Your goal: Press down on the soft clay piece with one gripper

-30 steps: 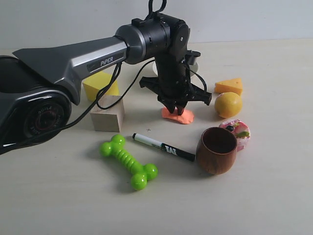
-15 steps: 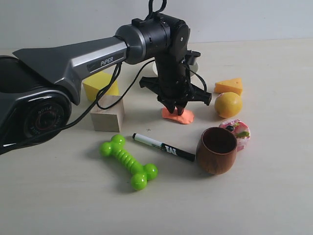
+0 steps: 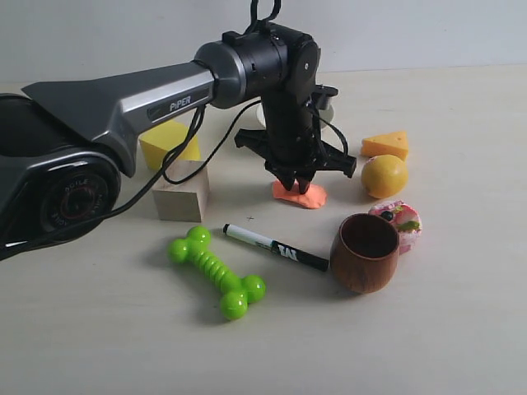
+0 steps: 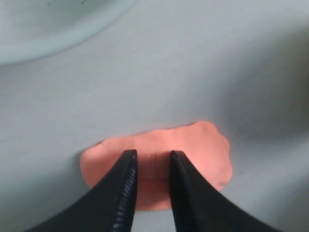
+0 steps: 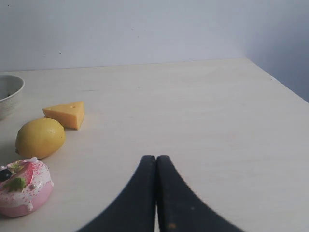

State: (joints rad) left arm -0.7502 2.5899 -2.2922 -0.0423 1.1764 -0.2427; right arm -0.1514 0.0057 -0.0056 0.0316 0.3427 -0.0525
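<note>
The soft clay piece (image 3: 302,197) is a flat salmon-orange lump lying on the table between the wooden block and the yellow ball. My left gripper (image 3: 296,184) points straight down onto it. In the left wrist view the two black fingertips (image 4: 129,159) rest on the top of the clay (image 4: 198,147), a narrow gap apart, with clay showing in the gap and nothing held between them. My right gripper (image 5: 156,158) is shut and empty above bare table, away from the clay. It does not show in the exterior view.
Around the clay stand a yellow ball (image 3: 384,175), an orange cheese wedge (image 3: 385,145), a pink patterned disc (image 3: 401,220), a brown wooden cup (image 3: 366,253), a black-and-white marker (image 3: 274,247), a green bone toy (image 3: 217,271), a wooden block (image 3: 181,191) and a yellow block (image 3: 169,144). A white bowl rim (image 4: 48,34) lies just behind the clay.
</note>
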